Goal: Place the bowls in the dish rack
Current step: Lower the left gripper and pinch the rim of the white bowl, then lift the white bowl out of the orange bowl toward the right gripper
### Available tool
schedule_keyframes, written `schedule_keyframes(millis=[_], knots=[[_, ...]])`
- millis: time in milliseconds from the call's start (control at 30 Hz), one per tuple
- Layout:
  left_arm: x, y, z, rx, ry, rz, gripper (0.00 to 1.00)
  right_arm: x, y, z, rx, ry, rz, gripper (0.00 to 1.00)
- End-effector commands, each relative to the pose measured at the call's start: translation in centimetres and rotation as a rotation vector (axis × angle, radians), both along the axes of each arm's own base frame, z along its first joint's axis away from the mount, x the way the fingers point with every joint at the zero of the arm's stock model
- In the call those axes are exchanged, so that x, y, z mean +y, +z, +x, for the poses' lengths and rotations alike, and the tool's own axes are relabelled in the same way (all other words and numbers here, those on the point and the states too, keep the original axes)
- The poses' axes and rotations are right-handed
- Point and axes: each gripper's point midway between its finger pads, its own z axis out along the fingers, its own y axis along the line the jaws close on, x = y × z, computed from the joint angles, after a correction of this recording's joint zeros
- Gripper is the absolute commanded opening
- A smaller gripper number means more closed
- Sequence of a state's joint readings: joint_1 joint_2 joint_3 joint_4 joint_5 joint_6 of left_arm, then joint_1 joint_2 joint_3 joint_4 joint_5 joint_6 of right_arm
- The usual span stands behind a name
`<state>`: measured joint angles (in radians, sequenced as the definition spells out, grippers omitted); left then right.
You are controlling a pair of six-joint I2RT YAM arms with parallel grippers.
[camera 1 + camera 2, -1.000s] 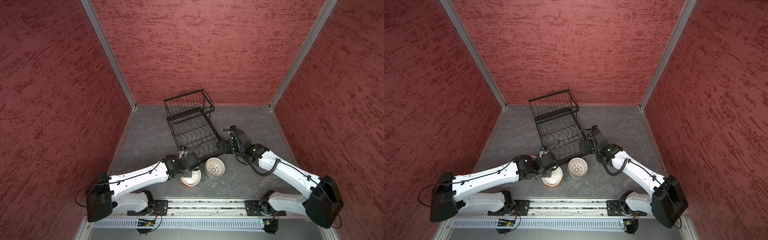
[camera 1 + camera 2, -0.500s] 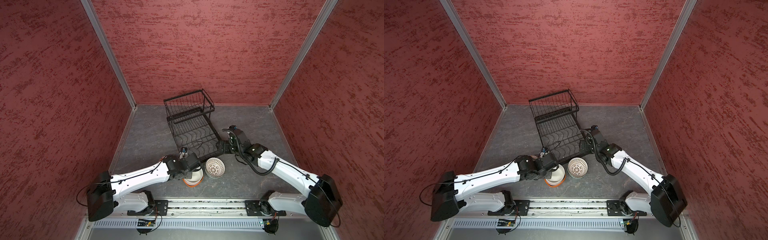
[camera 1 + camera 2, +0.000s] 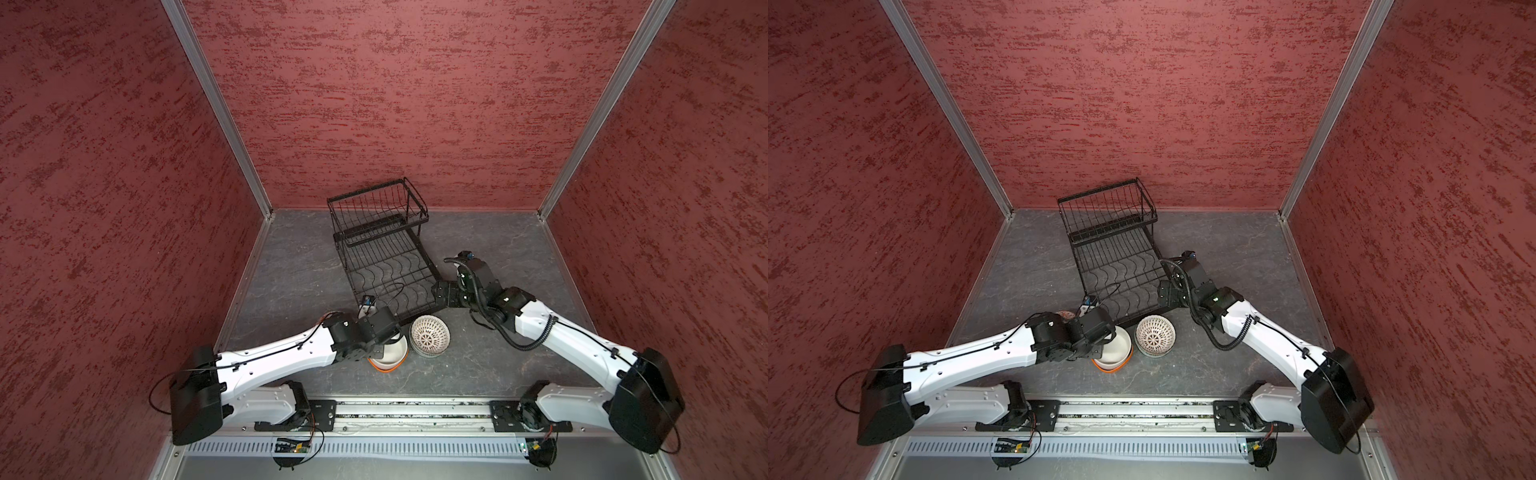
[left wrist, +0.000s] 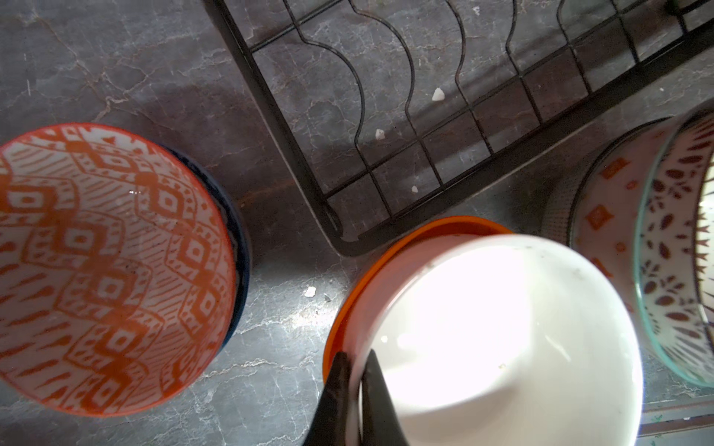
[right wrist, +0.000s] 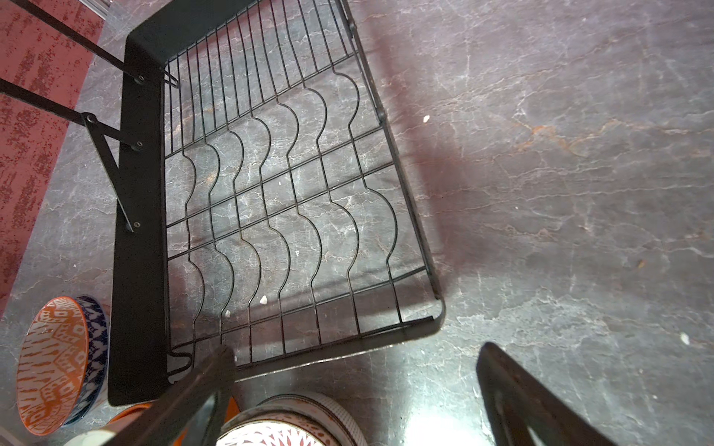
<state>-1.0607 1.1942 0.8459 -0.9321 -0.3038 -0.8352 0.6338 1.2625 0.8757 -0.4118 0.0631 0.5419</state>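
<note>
The black wire dish rack [image 3: 382, 257] [image 3: 1117, 266] stands empty on the grey floor in both top views. At its near end, a white bowl [image 4: 502, 340] [image 3: 394, 353] sits tilted inside an orange bowl [image 4: 386, 247]. My left gripper [image 4: 357, 357] [image 3: 376, 353] is shut on the white bowl's rim, one finger inside and one outside. A stack of patterned bowls [image 3: 430, 341] [image 5: 286, 424] lies just right of it. An orange-patterned bowl [image 4: 104, 266] [image 5: 54, 363] sits in a blue one by the rack's near left corner. My right gripper [image 5: 355, 359] [image 3: 440, 297] hangs open at the rack's near right corner, holding nothing.
Red textured walls close in the floor on three sides. The arms' mounting rail [image 3: 415, 415] runs along the front edge. Small white chips [image 4: 437, 94] lie on the floor under the rack wires. Bare floor [image 3: 519, 249] lies right of the rack.
The left jaws have closed onto the white bowl's rim, and the bowl has shifted slightly right and tipped. The right arm has stayed put, its jaws wide.
</note>
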Motion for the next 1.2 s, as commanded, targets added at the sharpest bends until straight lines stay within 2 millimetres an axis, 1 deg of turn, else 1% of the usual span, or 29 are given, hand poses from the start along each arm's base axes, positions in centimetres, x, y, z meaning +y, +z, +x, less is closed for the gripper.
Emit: schedule_keyframes(millis=[0, 267, 367, 533, 667, 800, 933, 1100, 1167], knots=[[-0.5, 2.3, 1.7, -0.131, 0.0, -0.058, 0.0, 1.0, 1.0, 0.3, -0.029, 0.029, 0.025, 0.99], [-0.8, 5.3, 2.3, -0.228, -0.022, -0.153, 0.0, 2.2, 2.1, 0.3, -0.052, 0.074, 0.087, 0.99], [-1.1, 6.5, 2.6, -0.267, -0.025, -0.2, 0.0, 2.9, 2.9, 0.0, -0.071, 0.107, 0.136, 0.99], [-2.1, 8.3, 3.7, -0.315, -0.027, -0.305, 0.0, 4.0, 4.7, -0.1, -0.109, 0.151, 0.213, 0.99], [-2.3, 9.0, 5.0, -0.321, -0.003, -0.371, 0.0, 4.4, 5.6, 0.0, -0.12, 0.17, 0.239, 0.99], [-1.6, 9.5, 6.4, -0.324, 0.044, -0.414, 0.0, 5.0, 6.5, 0.2, -0.124, 0.201, 0.293, 0.98], [-1.0, 10.0, 7.9, -0.328, 0.081, -0.489, 0.0, 5.7, 7.4, 0.1, -0.118, 0.258, 0.396, 0.98], [-0.2, 9.6, 9.7, -0.282, 0.143, -0.577, 0.0, 6.2, 8.6, 0.1, -0.12, 0.321, 0.489, 0.99], [-0.2, 9.7, 10.3, -0.273, 0.159, -0.606, 0.0, 6.6, 8.9, 0.0, -0.121, 0.348, 0.509, 0.99]])
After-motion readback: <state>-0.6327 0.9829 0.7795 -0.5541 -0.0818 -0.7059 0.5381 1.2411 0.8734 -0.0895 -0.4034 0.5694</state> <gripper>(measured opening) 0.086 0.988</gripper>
